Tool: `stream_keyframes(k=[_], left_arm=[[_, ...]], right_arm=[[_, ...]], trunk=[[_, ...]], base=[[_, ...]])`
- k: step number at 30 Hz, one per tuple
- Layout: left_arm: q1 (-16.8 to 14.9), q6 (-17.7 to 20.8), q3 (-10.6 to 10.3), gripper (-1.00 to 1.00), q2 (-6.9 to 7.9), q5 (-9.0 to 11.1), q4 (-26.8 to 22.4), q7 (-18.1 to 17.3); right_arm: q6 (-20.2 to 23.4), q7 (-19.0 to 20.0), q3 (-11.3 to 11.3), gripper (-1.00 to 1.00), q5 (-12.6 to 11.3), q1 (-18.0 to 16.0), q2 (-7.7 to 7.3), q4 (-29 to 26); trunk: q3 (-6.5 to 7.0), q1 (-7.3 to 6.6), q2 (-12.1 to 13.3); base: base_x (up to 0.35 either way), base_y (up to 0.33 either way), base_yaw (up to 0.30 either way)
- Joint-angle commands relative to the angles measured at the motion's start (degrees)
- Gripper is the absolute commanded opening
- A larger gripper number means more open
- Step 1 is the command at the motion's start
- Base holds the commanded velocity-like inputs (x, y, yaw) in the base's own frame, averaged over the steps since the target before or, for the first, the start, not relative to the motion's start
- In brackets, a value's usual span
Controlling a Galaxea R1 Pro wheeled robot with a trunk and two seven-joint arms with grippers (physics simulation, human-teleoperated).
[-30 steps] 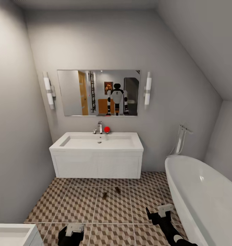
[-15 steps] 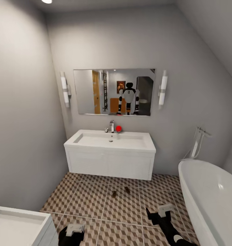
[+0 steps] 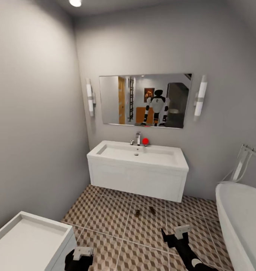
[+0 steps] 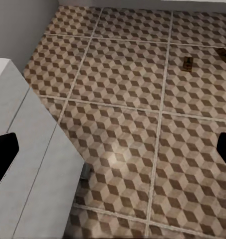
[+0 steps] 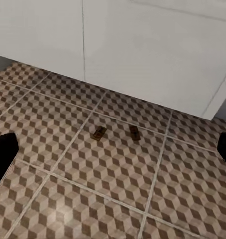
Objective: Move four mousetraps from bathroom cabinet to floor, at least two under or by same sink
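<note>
Two mousetraps [image 3: 137, 213] [image 3: 152, 210] lie side by side, slightly apart, on the cube-patterned bathroom floor [image 3: 105, 214], just in front of the white wall-hung vanity sink [image 3: 137, 165]. The left gripper [image 4: 113, 154] and right gripper [image 5: 113, 149] each hang above the tiles with jaws spread wide and holding nothing. A white bathtub [image 3: 241, 210] stands at right. The traps' fine details are too small to tell.

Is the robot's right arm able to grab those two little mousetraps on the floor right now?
Probably not yet: the two mousetraps lie beyond the right gripper, though bare bathroom floor between leaves the way free.
</note>
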Motion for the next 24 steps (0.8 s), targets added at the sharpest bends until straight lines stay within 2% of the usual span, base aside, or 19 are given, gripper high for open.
stream_keyframes(k=[1, 24], left_arm=[[-0.1, -0.3, -0.5, 1.00, -0.07, 0.3, 0.3, 0.2], [-0.1, -0.3, -0.5, 1.00, -0.18, 0.3, 0.3, 0.2]], right_arm=[[-0.2, 0.0, 0.2, 1.00, 0.1, 0.0, -0.03, 0.0], [-0.2, 0.0, 0.2, 1.00, 0.1, 0.0, -0.03, 0.0]], trunk=[[-0.06, 0.02, 0.0], [-0.79, 0.02, 0.0]], base=[[0.000, 0.000, 0.271], [0.000, 0.000, 0.264]])
